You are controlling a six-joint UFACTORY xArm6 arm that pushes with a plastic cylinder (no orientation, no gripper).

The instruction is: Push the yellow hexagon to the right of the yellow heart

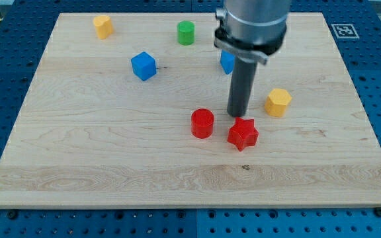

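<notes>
The yellow hexagon (278, 102) lies right of the board's middle. The yellow heart (102, 26) lies far off at the view's top left. My tip (237, 116) rests on the board just above the red star (243, 134), left of the yellow hexagon by a short gap, and right of the red cylinder (202, 123).
A blue cube (143, 66) sits left of centre. A green cylinder (186, 32) stands near the top edge. Another blue block (227, 62) is partly hidden behind the rod. The wooden board (78, 165) ends in blue pegboard on all sides.
</notes>
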